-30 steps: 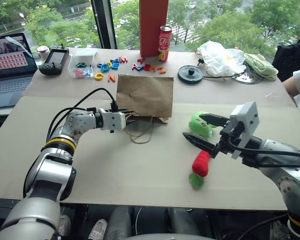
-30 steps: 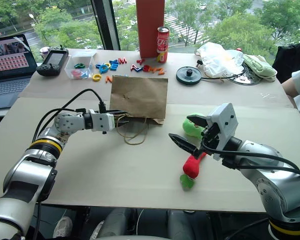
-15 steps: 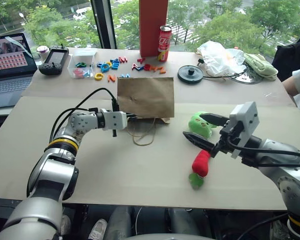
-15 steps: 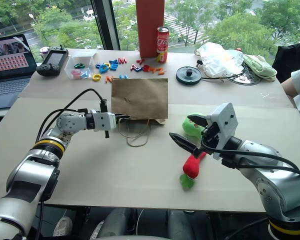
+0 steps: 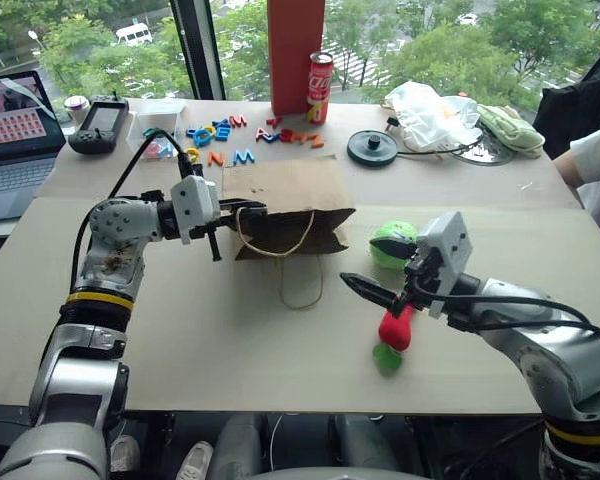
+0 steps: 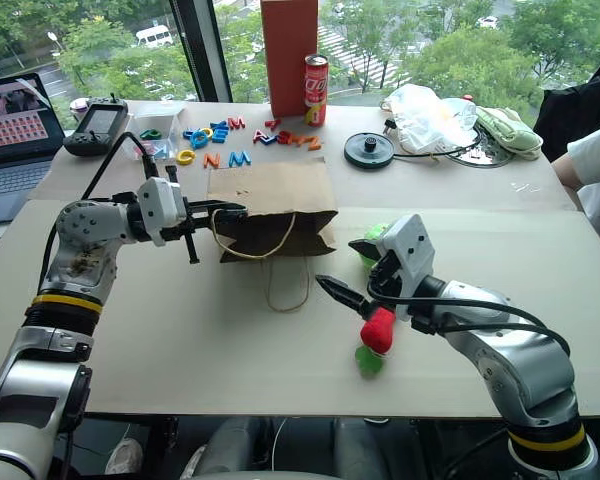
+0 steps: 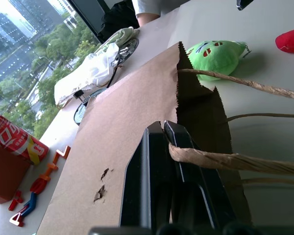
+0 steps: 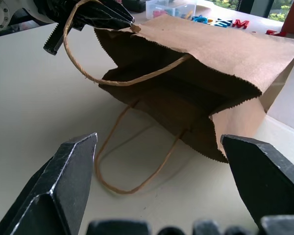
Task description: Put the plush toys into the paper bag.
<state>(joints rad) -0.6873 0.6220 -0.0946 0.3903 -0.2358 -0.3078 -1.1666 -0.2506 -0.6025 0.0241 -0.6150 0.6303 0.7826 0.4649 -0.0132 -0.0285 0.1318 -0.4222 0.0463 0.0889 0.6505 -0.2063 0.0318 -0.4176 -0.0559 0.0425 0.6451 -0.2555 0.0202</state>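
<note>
The brown paper bag (image 5: pixel 292 198) lies on its side on the table, its mouth facing me and held open. My left gripper (image 5: pixel 252 209) is shut on the bag's upper string handle (image 7: pixel 220 160), holding that side raised. The lower handle (image 5: pixel 301 290) rests flat on the table. My right gripper (image 5: pixel 380 268) hovers open to the right of the bag, pointing at its mouth (image 8: pixel 171 98). The round green plush toy (image 5: pixel 396 243) sits just behind the gripper. Just under its lower finger lies the red chili plush toy (image 5: pixel 398 326), with its green tip towards me.
Along the far edge stand a red box (image 5: pixel 296 55), a soda can (image 5: pixel 319 86), coloured letters (image 5: pixel 230 130), a clear tub (image 5: pixel 158 135), a black disc (image 5: pixel 373 147), a white plastic bag (image 5: pixel 435 112) and a pale green cloth (image 5: pixel 510 128). A laptop (image 5: pixel 15 140) sits far left. A person's sleeve (image 5: pixel 595 160) is at right.
My left gripper has risen and drawn back with the upper handle, lifting that side and opening the bag's mouth. My right gripper has edged left towards the bag. The camera has shifted too.
</note>
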